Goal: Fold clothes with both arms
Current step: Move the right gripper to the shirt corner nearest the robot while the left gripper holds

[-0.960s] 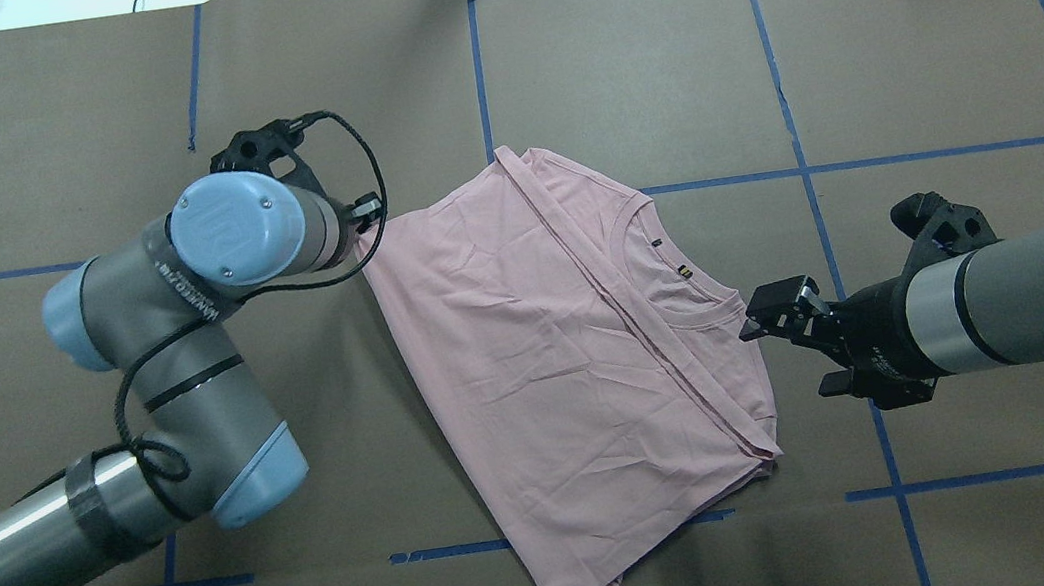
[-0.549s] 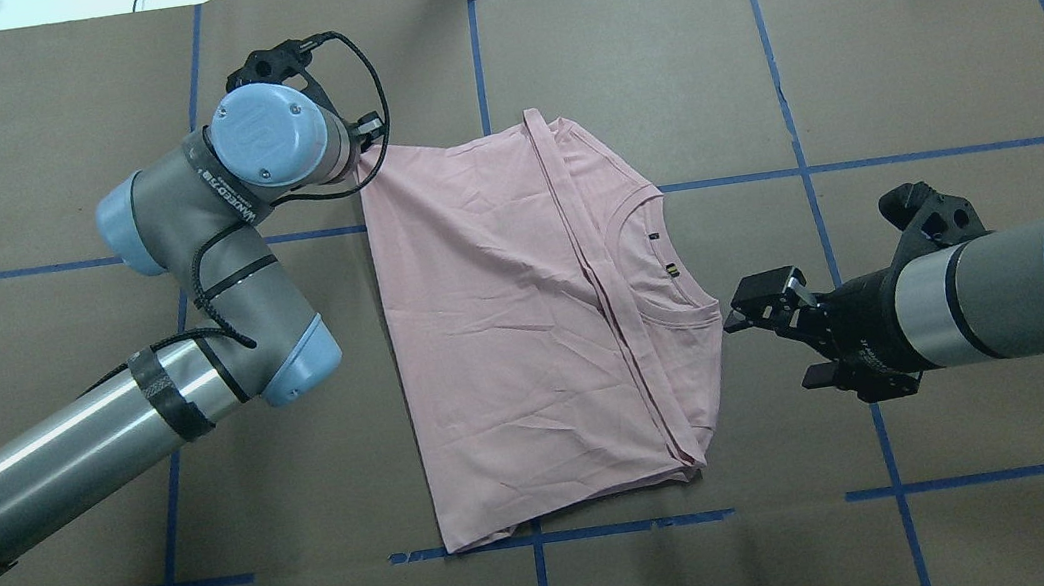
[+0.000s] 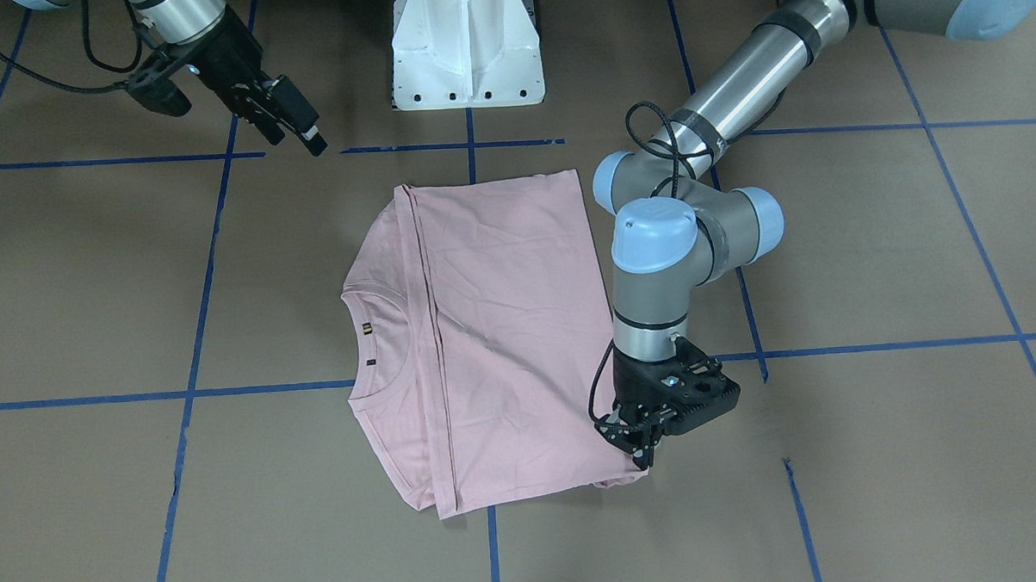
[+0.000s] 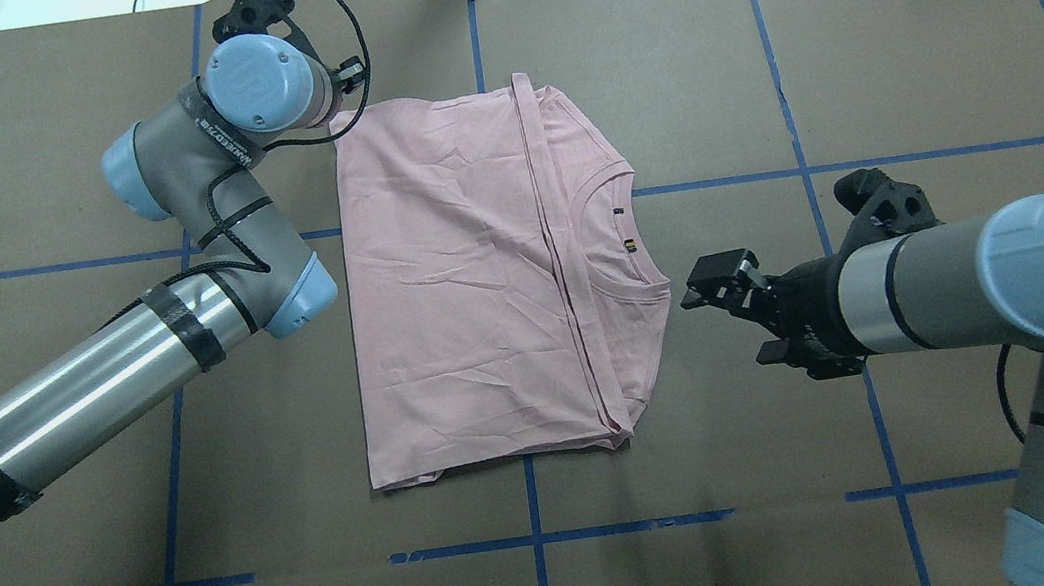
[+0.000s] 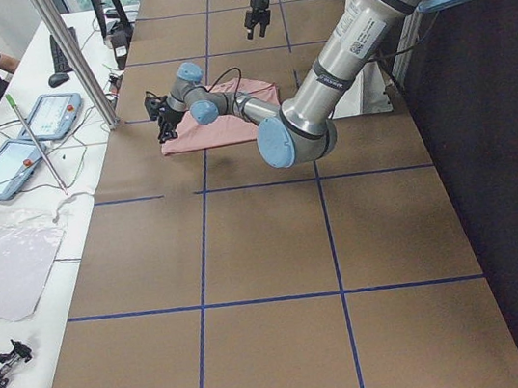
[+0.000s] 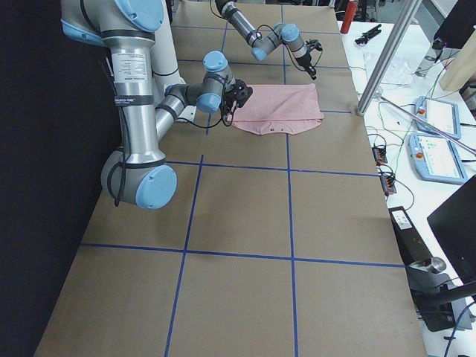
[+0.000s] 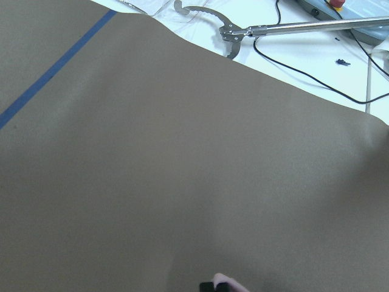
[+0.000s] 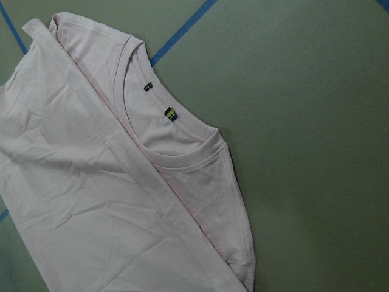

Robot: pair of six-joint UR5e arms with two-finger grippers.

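Garment: the pale pink short-sleeved T-shirt (image 4: 471, 290) lies flat on the brown paper-covered table (image 4: 653, 64). It is already folded into a rough rectangle, with one long fold line running its length.

Alignment: its edges sit nearly parallel to the blue tape lines (image 4: 868, 162). That squaring probably serves to make the next fold land straight.

Left gripper: the black two-finger left gripper (image 3: 642, 449) points down at the shirt's far corner on the robot's left. It seems to be pinched onto that hem corner. The wrist hides the pinch from above, but the left wrist view shows a scrap of pink at a fingertip.

Why that hold: a corner grip lets one arm steer the whole cloth without rumpling the fold.

Right gripper: the black two-finger right gripper (image 4: 717, 282) is spread wide and holds nothing, raised over bare table.

Shirt to right gripper: the edge with the ribbed round collar (image 8: 182, 158) lies well below and to one side of its fingertips, not touching. Its camera looks straight onto the collar and two small labels (image 8: 171, 114).

Shirt to left gripper: the cloth spreads from the held corner toward the robot and its right.
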